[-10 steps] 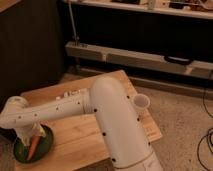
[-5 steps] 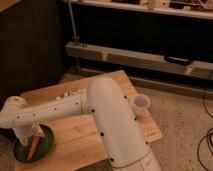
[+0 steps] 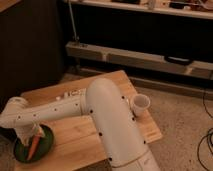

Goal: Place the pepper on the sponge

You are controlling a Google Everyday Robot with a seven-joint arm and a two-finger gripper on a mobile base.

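Claw is at the front-left corner of the surface, pointing down over the green dish. It's part open.

Pepper: orange, slender and tilted, inside the dish. Its upper end runs right up to the claw and its lower end points at the dish's front rim. I'm not gripping it; can't tell whether I'm touching it.

The dish sits at the surface's left edge, near the front.

Arm: the forearm runs left to right across the middle of the surface. The big elbow link rises near the centre and comes down past the front edge, hiding much of the wood behind and under it.

Some small pale bits lie just behind the forearm, toward the back edge. They're too small to identify.

White cup stands upright by the right edge, well apart from the dish.

Beyond the surface there's speckled floor, a long metal rail along the dark back wall, and cables on the floor at far right.
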